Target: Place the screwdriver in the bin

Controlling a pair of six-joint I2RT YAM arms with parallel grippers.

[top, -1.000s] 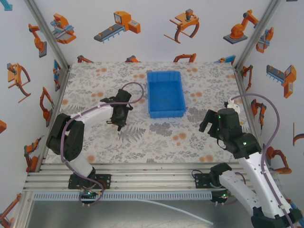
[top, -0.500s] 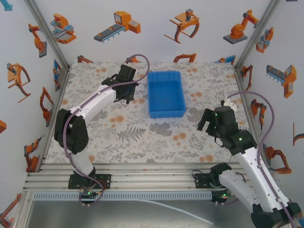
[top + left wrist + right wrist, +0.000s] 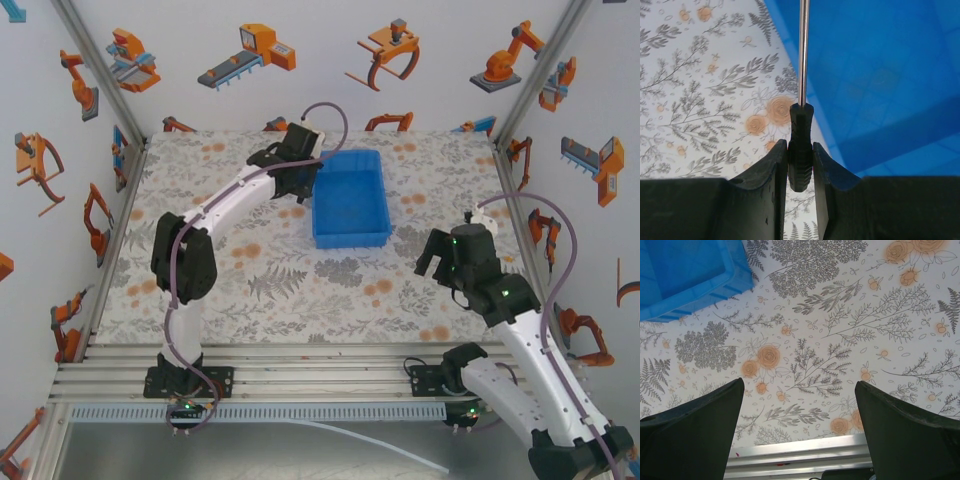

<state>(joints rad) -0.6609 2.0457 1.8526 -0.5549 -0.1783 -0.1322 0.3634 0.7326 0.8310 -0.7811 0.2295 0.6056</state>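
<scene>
Bright, even light — soft shadows

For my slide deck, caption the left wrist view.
Left hand grips the screwdriver by its handle, shaft reaching over the blue bin.

screwdriver tip: running off the top edge, left wrist view
handle sides: being covered by left gripper fingers
bin: blurring, getting cut by top and right edges
bin, right wrist view: getting cropped at the top-left corner
screwdriver, top view: staying too small to tell
</scene>
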